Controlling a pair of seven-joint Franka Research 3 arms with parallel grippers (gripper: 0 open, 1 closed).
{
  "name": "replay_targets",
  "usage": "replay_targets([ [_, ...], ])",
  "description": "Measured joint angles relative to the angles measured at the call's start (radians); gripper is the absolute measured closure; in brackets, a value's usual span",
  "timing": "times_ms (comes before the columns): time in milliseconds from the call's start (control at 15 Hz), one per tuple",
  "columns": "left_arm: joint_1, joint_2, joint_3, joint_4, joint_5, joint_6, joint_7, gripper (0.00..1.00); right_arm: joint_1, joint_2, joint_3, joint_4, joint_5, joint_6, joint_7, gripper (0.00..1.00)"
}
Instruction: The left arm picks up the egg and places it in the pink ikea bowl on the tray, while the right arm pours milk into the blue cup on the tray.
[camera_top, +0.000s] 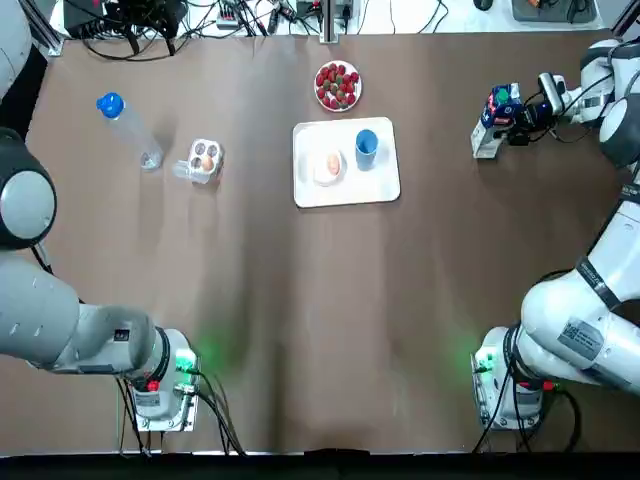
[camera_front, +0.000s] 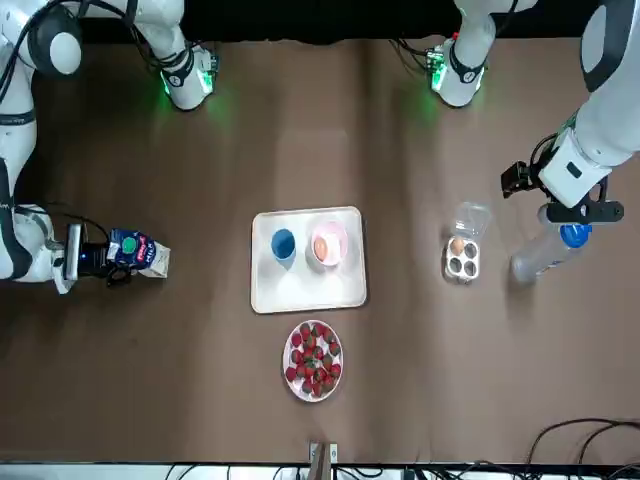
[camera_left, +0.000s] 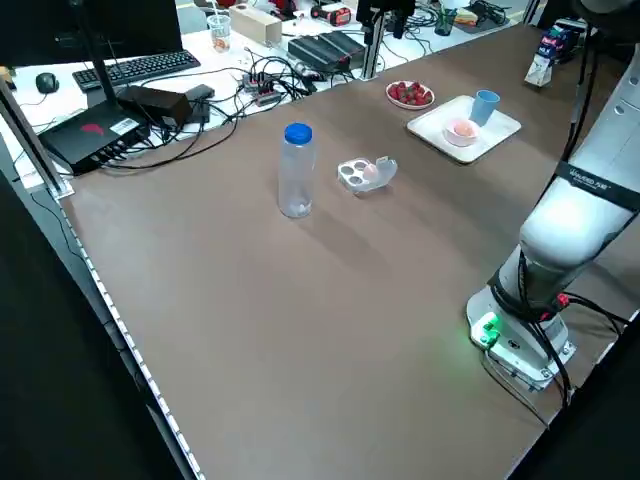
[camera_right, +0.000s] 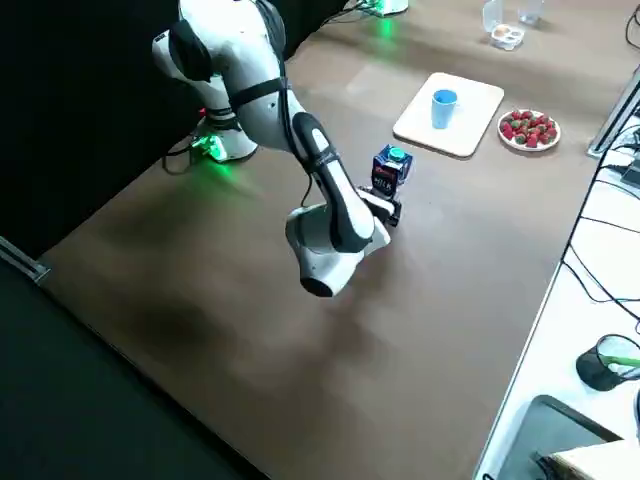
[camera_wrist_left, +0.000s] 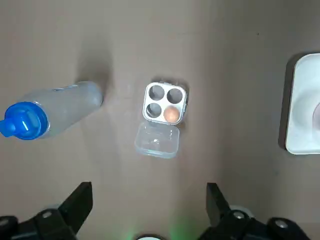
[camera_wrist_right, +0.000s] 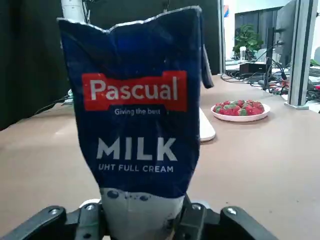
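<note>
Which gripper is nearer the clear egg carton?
Left. The left gripper hangs open above the table near the water bottle and egg carton; the right gripper is beyond the tray, gripping the milk carton.

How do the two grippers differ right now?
The left gripper is open and empty; the right gripper is shut on the milk carton. The left gripper hangs high, pointing down near the egg carton; the right gripper sits low, reaching sideways near the table. Both are off the tray.

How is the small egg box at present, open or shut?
Open: the egg box has its clear lid folded back flat, baring one egg and three empty hollows.
</note>
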Motion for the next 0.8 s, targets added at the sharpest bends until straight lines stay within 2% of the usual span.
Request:
replay_targets([
  [267, 0.0, 0.0, 0.0, 0.0, 0.0, 0.001, 0.0, 0.0, -0.032, 0.006, -0.001, 0.003, -0.033, -0.002, -0.023, 0.54],
  [800, 0.0, 0.002, 0.0, 0.0, 0.0, 0.003, 0.001, 0.0, -0.036, 0.041, -0.001, 0.004, -0.038, -0.002, -0.061, 0.53],
])
